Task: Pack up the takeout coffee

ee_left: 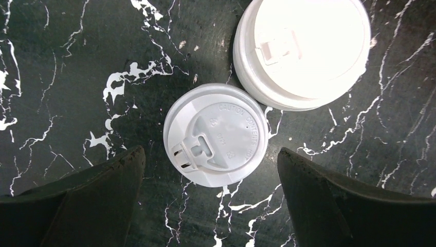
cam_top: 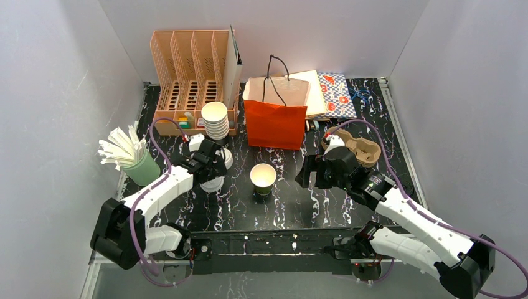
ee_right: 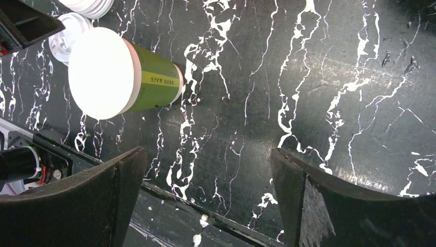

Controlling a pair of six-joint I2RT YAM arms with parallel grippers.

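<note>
table (cam_top: pixel 299 212): black marble | on it: green cup (cam_top: pixel 263 179), white lid (ee_left: pixel 216 135), orange bag (cam_top: pixel 275 124), maybe cup-carrier (cam_top: pixel 364 149)

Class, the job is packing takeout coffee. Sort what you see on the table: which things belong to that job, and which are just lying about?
Belongs to the job: green cup, lidless; white lid below the open left pincer; probably orange bag and cardboard cup carrier.
Lying about: stack of white cups, straws, file organiser, patterned bags.

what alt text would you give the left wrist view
A white lid lies flat on the black marbled table, between the fingers of the open left gripper, seen from above. A second lid, glaring bright, sits close by at upper right.
</note>
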